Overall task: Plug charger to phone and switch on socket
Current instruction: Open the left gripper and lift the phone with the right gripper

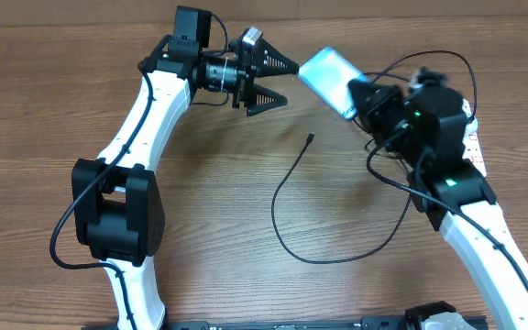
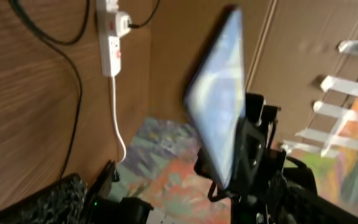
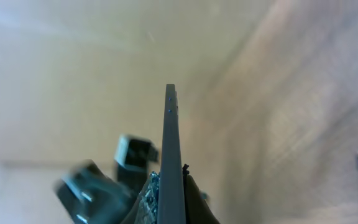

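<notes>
Overhead, I am watching my right gripper (image 1: 363,99) clamping the slim blue-white-screened smartphone (image 1: 330,78) right of upper centre, while my left gripper (image 1: 278,81) is hanging open-jawed just left of it. The long thin black charger cable (image 1: 276,195) is lying loose mid-frame.

The table (image 1: 246,293) is a brown wood-grain board, its streaks running left to right. It is evenly lit, with a soft pale sheen across the middle. In the left wrist view, a floor covering (image 2: 166,155) lies beyond the table's edge, patterned in blurred patches of pink, green, orange and lilac. Behind it stands a plain brown panel (image 2: 291,50) with a thin pale seam running up it. At the far right are white slanted bars (image 2: 347,87), too blurred to identify. The right wrist view shows a pale, featureless blur (image 3: 61,74) on the left.
</notes>
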Controlling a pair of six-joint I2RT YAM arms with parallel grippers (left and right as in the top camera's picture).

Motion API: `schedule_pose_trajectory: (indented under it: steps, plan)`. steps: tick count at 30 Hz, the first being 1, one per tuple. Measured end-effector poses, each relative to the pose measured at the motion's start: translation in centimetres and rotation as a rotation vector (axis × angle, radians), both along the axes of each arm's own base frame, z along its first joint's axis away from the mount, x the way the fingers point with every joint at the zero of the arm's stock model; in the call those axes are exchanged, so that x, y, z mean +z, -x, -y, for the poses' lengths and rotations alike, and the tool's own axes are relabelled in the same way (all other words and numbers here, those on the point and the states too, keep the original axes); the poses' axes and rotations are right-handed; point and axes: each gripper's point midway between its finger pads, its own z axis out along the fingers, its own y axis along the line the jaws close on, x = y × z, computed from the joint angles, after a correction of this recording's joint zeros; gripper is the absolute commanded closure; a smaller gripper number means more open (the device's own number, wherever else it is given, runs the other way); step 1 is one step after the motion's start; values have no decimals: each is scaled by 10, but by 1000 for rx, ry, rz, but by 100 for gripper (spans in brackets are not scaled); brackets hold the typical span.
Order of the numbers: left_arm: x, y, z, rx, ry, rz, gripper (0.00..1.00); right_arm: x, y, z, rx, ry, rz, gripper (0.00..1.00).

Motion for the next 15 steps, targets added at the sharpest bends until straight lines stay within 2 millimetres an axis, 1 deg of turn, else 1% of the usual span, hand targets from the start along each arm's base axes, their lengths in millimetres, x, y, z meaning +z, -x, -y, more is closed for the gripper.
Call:
schedule_pose_trajectory:
  steps: [2,4,6,8,9,11,15]
  plan:
    - [5,-4,1,7,11,5,4,11,-5,6,-57,-52,24,96]
    - [11,-10,2,15,22,6,4,16,-11,6,-89,-97,38,96]
    - [17,-15,4,28,31,5,4,22,-16,-2,-92,-139,61,96]
    - [23,-20,6,42,40,5,8,25,-19,-14,-81,-174,73,96]
    - [27,-24,8,53,44,-4,10,19,-19,-23,-78,-194,52,96]
    - [34,-29,11,68,56,3,14,11,-20,-34,-80,-219,18,96]
    - [41,-32,16,91,62,-45,21,-1,-26,-50,-86,-255,-8,96]
